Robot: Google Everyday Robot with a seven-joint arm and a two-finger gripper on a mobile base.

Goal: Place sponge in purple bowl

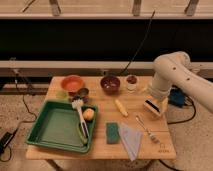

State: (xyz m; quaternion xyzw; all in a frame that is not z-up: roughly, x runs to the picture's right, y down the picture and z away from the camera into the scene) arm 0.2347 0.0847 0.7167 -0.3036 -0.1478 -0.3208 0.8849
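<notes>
The teal-green sponge [112, 132] lies flat near the table's front edge, just left of a pale blue-grey folded cloth [131, 140]. The dark purple bowl [110, 84] stands at the back middle of the wooden table [145, 97]. My gripper [153, 106] hangs from the white arm over the table's right side, to the right of and behind the sponge and well apart from it. It holds nothing that I can see.
An orange bowl [72, 83] stands at the back left, a small white cup [132, 82] right of the purple bowl. A green tray [60, 125] with a white brush [80, 117] fills the left. A yellow corn piece [121, 107] and a fork [146, 128] lie mid-table.
</notes>
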